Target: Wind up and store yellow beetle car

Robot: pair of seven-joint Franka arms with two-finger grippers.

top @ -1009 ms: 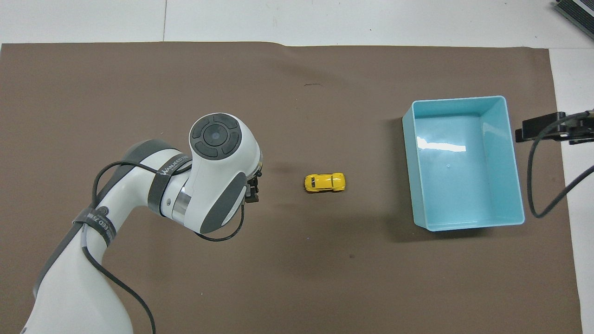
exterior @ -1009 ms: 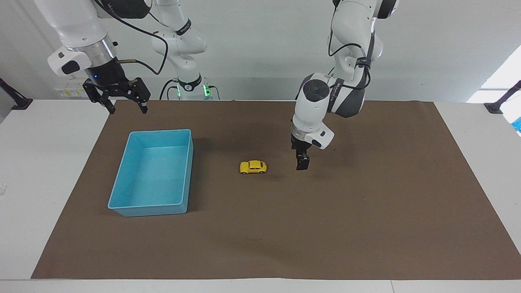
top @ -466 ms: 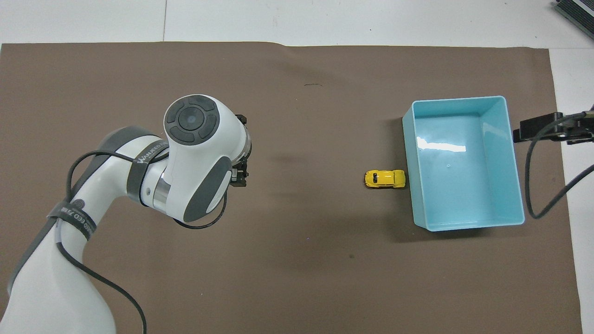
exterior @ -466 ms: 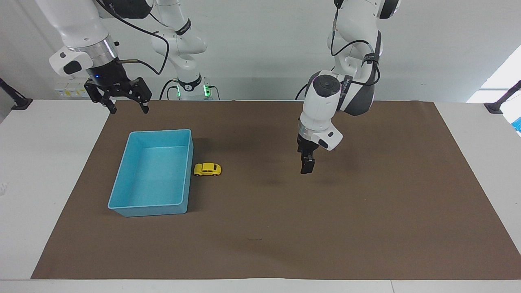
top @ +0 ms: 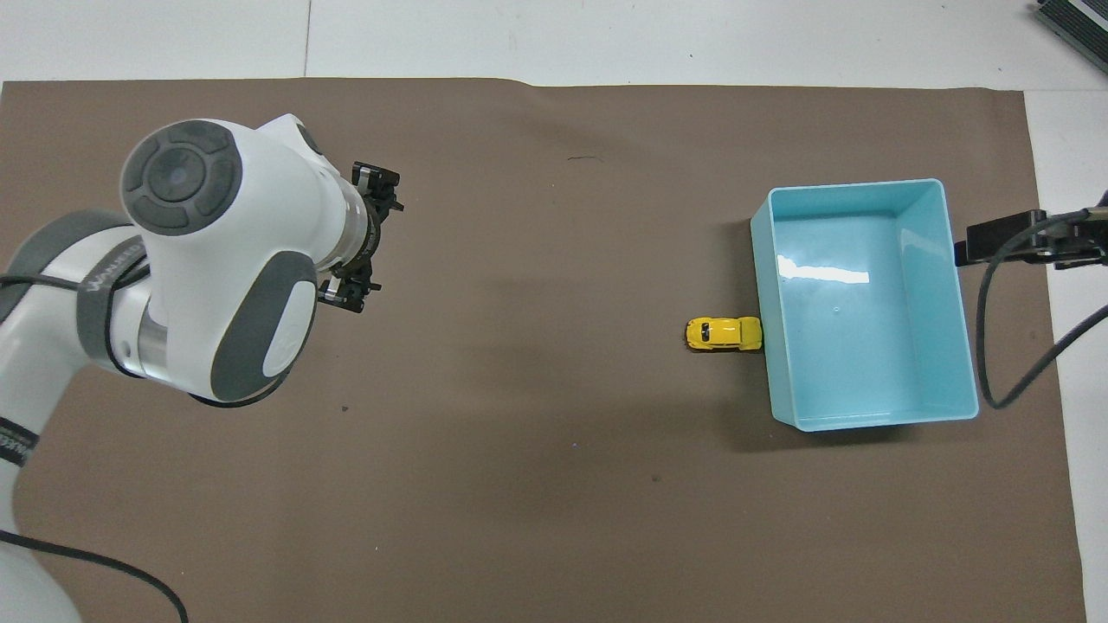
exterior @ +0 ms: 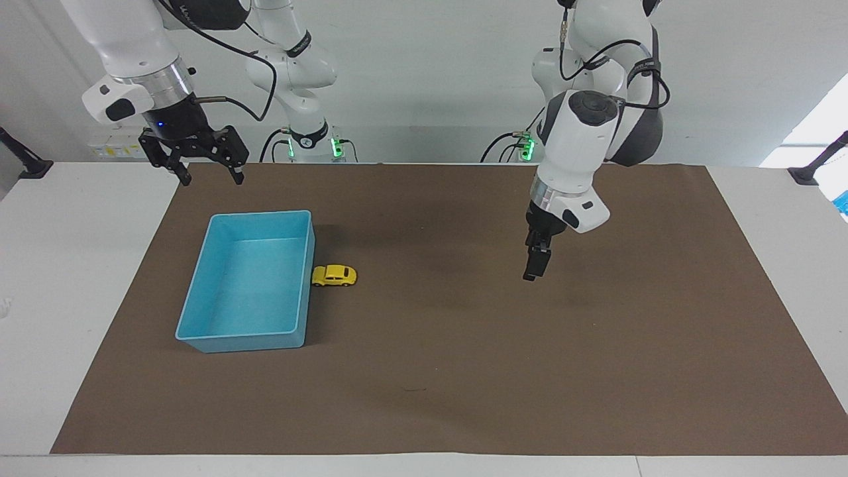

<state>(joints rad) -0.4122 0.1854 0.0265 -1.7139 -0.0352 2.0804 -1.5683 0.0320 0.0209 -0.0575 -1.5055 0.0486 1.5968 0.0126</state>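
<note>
The car (exterior: 334,275) has rolled away from the left tool (exterior: 535,270) and now rests on the mat touching the bin (exterior: 301,278) wall, outside it. The winding looks done; storing remains. The left tool, released and empty, has drawn back. The right tool (exterior: 207,171), released, waits near the bin; the overhead view shows only its edge.

yellow car (exterior: 334,275); light-blue bin (exterior: 199,311); brown mat (exterior: 503,371)
</note>
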